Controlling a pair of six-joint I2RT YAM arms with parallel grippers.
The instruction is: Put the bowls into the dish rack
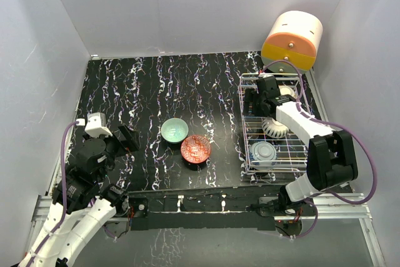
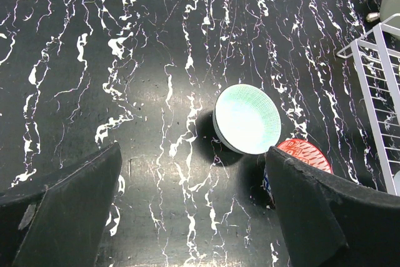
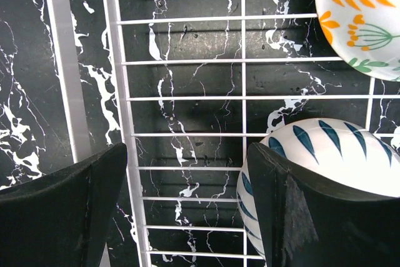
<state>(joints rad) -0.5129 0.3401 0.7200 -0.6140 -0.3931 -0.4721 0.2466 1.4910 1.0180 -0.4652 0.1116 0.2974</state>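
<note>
A mint green bowl (image 1: 174, 130) and a red-orange bowl (image 1: 195, 149) stand side by side on the black marbled table; both also show in the left wrist view, mint green (image 2: 248, 119) and red-orange (image 2: 304, 154). The silver wire dish rack (image 1: 247, 145) at the right holds a blue-and-white bowl (image 1: 275, 128), a cream bowl with orange flower (image 3: 362, 17) and a pale blue-grey bowl (image 1: 264, 151). My left gripper (image 2: 192, 154) is open and empty, to the left of the two table bowls. My right gripper (image 3: 187, 154) is open and empty above the rack floor, next to the blue-and-white bowl (image 3: 331, 148).
A cream-and-orange rounded drawer box (image 1: 292, 40) stands behind the rack at the back right. White walls close in the table on the left, back and right. The rack's left edge (image 2: 375, 79) shows at the right of the left wrist view.
</note>
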